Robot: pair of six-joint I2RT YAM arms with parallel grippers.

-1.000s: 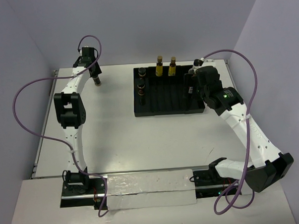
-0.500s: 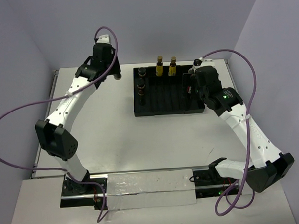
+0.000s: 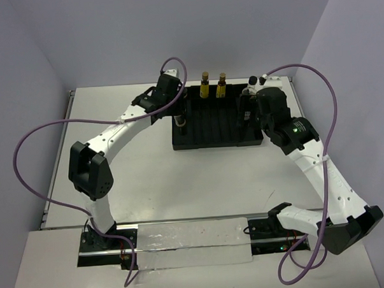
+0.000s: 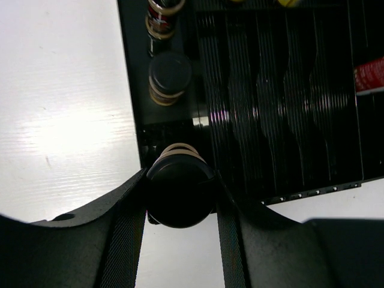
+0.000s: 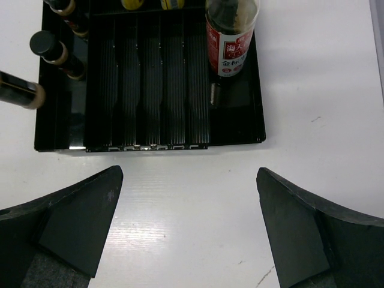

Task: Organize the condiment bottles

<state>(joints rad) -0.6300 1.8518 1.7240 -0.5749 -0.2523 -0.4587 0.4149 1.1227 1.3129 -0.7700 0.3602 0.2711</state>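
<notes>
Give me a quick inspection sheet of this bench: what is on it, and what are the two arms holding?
Surface: white table carrying a black ribbed tray.
Job's things: two yellow bottles at the tray's far edge; red-labelled bottle on its right; two dark bottles on its left.
Clutter: nothing seen.
Tools: left tool shut on a black-lidded bottle at the tray's left edge; right tool open, empty.
Cables: purple cables loop off both arms.
Surroundings: plain pale walls.

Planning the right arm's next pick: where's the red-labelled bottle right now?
Right wrist view: the red-labelled bottle stands upright in the black tray's rightmost compartment, at its far end, ahead of the open right gripper.
</notes>
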